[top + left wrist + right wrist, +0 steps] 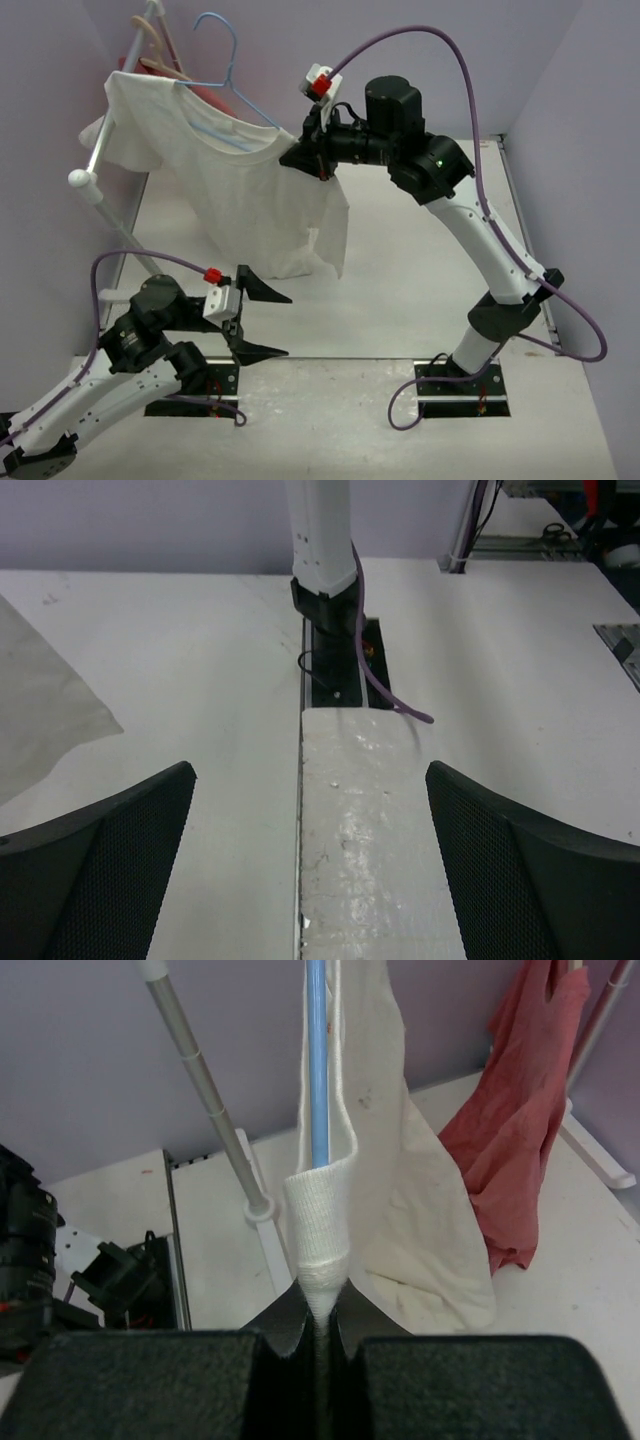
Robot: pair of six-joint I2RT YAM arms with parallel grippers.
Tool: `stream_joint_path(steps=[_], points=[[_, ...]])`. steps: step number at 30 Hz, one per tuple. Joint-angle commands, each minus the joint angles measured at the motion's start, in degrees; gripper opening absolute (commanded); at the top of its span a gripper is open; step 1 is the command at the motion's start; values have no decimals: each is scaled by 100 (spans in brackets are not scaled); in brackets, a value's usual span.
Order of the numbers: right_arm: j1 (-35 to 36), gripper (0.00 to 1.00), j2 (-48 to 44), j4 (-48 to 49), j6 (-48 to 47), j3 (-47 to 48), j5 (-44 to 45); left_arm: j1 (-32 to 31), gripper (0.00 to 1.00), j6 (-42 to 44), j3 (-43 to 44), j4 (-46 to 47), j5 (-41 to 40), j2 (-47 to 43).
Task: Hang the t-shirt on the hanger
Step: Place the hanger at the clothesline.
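The white t-shirt [250,190] hangs draped over the light-blue wire hanger [225,70], whose hook is free in the air beside the rack rail at the back left. My right gripper [305,158] is shut on the t-shirt's collar at the right end of the hanger. In the right wrist view the ribbed collar [318,1230] is pinched between the fingers [318,1310], with the blue hanger wire [318,1060] running up inside the cloth. My left gripper [262,322] is open and empty, well above the table near its front. In its wrist view the gripper [310,810] holds nothing.
A white clothes rack [110,150] stands at the back left with a wooden hanger [160,50] bearing a red shirt [520,1110]. The rack's pole [205,1090] slants down to the table. A corner of white cloth [40,710] shows at the left of the left wrist view.
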Motion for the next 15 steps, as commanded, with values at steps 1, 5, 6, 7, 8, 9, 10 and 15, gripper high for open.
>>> stream_joint_path(steps=[1, 5, 6, 7, 8, 9, 10, 15], points=[[8, 0, 367, 464, 690, 364, 382, -3, 100, -249, -122, 473, -228, -122], [122, 0, 345, 1111, 928, -443, 394, -3, 100, -282, -240, 502, -431, -277], [161, 0, 305, 1307, 981, -724, 364, -3, 100, -303, -258, 513, -412, -279], [201, 0, 267, 1501, 1044, -998, 331, -3, 100, -316, -272, 522, -388, -263], [246, 0, 255, 1658, 1094, -1205, 306, -3, 100, -316, -286, 522, -398, -223], [324, 0, 286, 1845, 1089, -1434, 285, -3, 100, -316, -291, 522, -413, -192], [385, 0, 350, 1972, 1087, -1550, 253, -3, 100, -310, -291, 519, -414, -155], [646, 0, 924, 2081, 1102, -1010, 148, -3, 100, -282, -277, 513, -359, -114]])
